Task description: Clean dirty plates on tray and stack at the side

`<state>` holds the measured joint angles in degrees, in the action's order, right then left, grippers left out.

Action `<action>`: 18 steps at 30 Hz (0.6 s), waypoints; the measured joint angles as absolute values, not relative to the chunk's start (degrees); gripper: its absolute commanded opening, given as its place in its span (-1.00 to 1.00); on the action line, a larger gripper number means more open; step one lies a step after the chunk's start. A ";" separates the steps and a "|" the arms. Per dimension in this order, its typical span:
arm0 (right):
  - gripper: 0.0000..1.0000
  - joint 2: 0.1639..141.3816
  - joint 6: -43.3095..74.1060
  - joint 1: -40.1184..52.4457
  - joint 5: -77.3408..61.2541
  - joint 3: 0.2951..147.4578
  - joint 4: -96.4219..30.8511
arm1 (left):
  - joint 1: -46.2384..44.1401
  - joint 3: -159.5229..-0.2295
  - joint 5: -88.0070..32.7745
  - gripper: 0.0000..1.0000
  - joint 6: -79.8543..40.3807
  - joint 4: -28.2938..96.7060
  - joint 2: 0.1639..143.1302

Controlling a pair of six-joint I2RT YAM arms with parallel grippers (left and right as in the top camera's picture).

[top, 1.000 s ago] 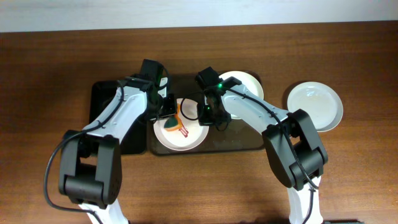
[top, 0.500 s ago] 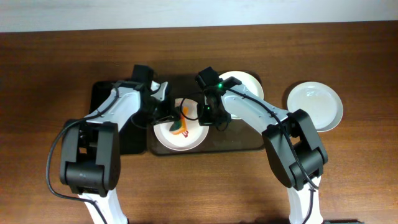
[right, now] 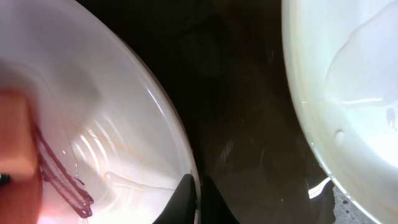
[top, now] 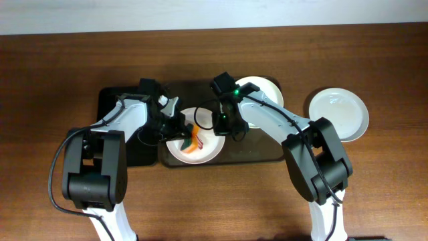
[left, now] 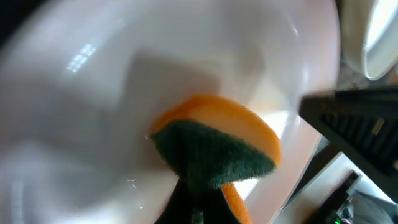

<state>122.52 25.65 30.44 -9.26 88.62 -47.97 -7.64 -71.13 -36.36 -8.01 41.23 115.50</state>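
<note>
On tray [top: 254,151], left claw [top: 182,128] clenched on sponge [top: 192,139] inside dirty plate [top: 204,151]; right claw [top: 223,127] pinching rim; second plate [top: 266,90] beside.

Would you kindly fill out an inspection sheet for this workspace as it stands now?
Surface: wooden table, dark brown.
Job's things: dirty plate on the brown tray, with a red streak; second plate on the tray behind it; white plate on the table to the right; sponge pressed on the dirty plate.
Clutter: black tray at the left, partly under the left arm.
Grippers: left gripper shut on the sponge; right gripper jaws pinching the dirty plate's rim.
Cables: black cable looping beside the left arm.
Surroundings: pale strip along the table's far edge.
</note>
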 measured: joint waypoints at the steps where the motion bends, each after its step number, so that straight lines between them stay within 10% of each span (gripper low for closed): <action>1: -0.92 122.52 25.65 30.44 -9.26 88.62 -47.97 | -7.64 -71.11 -37.50 -1.00 -7.62 41.45 115.50; 18: -0.92 122.52 25.54 29.76 -10.17 88.62 -48.07 | -8.34 -69.36 -46.41 -1.00 -8.40 41.30 115.52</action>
<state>122.52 25.54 29.76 -10.17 88.62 -48.07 -8.34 -69.36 -46.41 -8.40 41.30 115.52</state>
